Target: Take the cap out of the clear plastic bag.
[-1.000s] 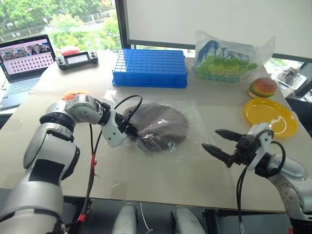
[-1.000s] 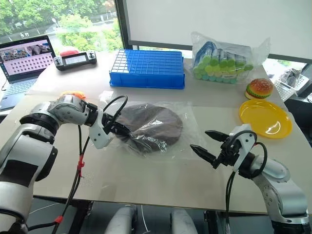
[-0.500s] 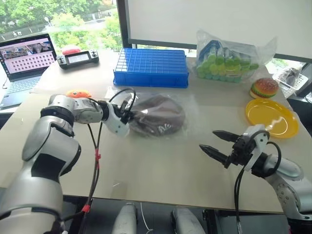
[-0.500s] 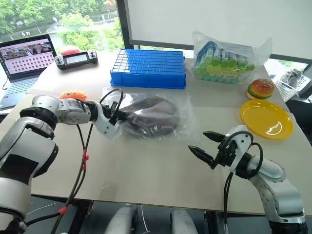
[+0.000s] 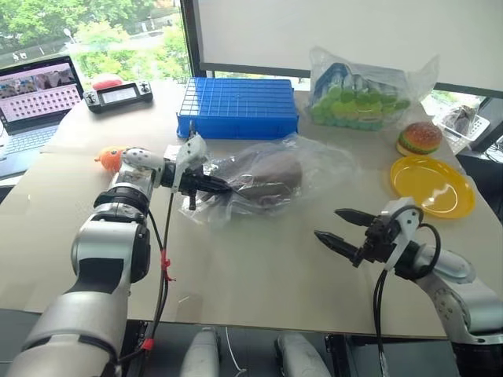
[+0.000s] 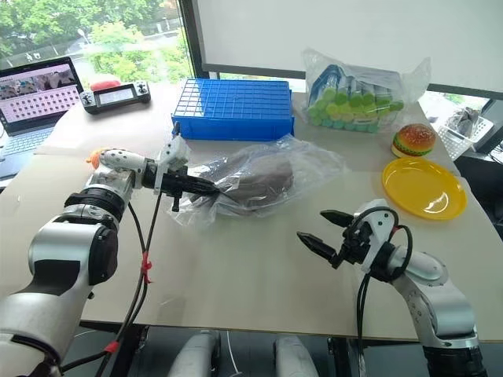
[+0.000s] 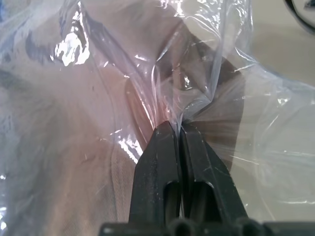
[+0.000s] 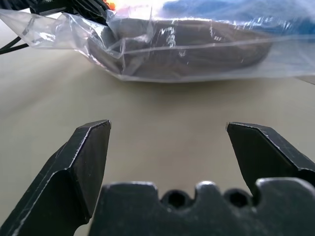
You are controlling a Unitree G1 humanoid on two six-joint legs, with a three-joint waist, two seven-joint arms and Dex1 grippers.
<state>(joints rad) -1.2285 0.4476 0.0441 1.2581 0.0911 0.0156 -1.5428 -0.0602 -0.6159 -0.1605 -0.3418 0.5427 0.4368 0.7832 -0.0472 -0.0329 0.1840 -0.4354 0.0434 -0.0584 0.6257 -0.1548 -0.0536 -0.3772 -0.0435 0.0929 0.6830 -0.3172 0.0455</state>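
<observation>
Left wrist view: my left pincer [image 7: 178, 129] is pinched tight on a fold of the bag [image 7: 98, 73], with the cap [image 7: 216, 73] just beyond my fingertips, inside the plastic. From the head, the bag [image 5: 306, 161] lies in the middle of the table [image 5: 251, 267], its left end in my grip, the cap [image 5: 271, 174] bunched within. My right pincer [image 5: 342, 228] hangs spread wide, near the bag but apart from it, holding nothing. Behind stands a blue crate [image 5: 238, 108] and a puffy bag [image 5: 369, 90] of green and blue items.
</observation>
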